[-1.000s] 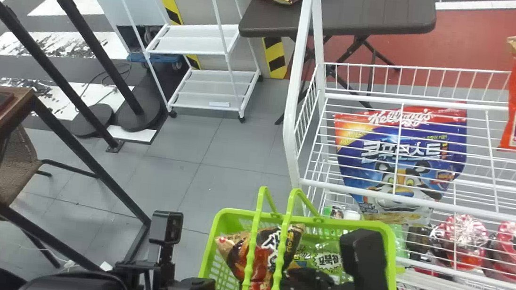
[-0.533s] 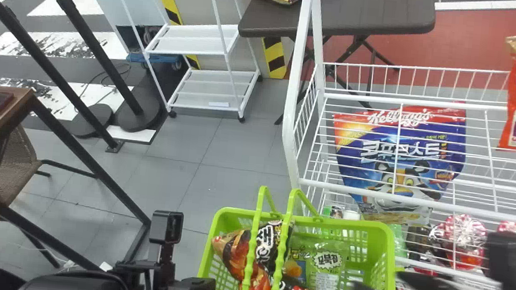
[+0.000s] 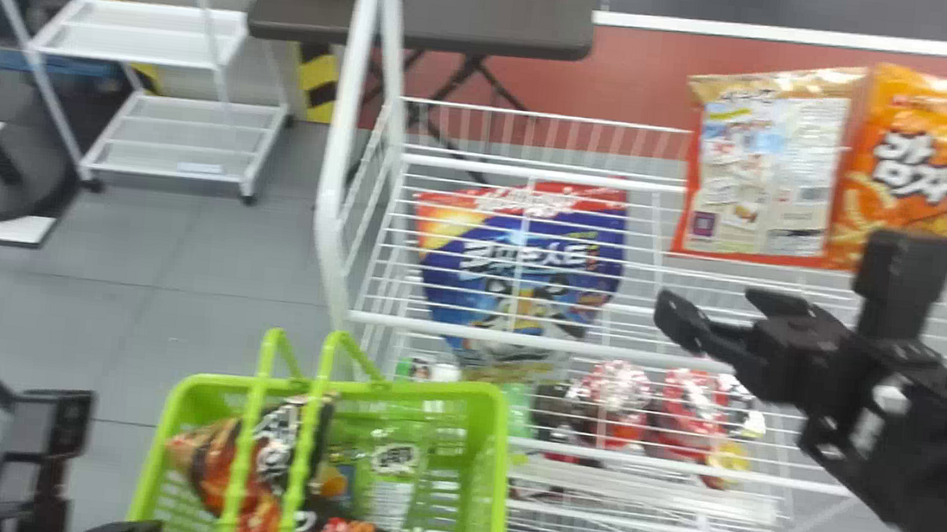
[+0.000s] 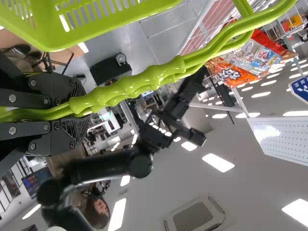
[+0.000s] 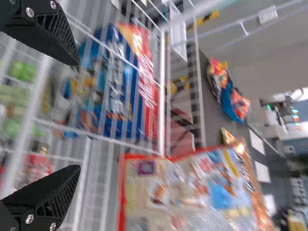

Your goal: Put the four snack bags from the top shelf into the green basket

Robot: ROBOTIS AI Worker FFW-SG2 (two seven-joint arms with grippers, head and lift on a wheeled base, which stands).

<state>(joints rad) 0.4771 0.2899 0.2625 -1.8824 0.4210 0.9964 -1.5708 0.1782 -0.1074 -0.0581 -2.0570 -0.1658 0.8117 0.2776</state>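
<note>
A white wire rack [image 3: 510,334] is standing to the left of and beneath the right gripper [image 3: 715,305], its top shelf holding the bags yet to be collected. A green plastic basket [image 3: 496,485] with tall loop handles [image 3: 306,450] is sitting well to that gripper's left and nearer the robot, already cradling at least two snack bags, one orange and black [image 3: 216,463], one green [image 3: 392,501]. A large blue bag with a red top [image 3: 526,258] is showing through the wires, left of the right gripper.

Just beyond the open right fingers, the upright cream bag edged in red [image 3: 766,164] is waiting on the top shelf. Its long axis is running up and down, bottom edge on the shelf, while the fingers are pointing mainly leftward, across that axis. To its right, a bright orange bag with white lettering [image 3: 923,153] is standing beside it, beyond the gripper's body.

The right gripper is holding nothing, its two fingers standing wide apart; the left [image 4: 79,111] is clamping the basket's handles. The right arm is clearly the nearer to both shelf bags, so the coming move is likely calling for it to advance and, if the cream bag is next, to bring one finger onto each face. A crooked approach could be nudging that bag into its orange neighbour.
</note>
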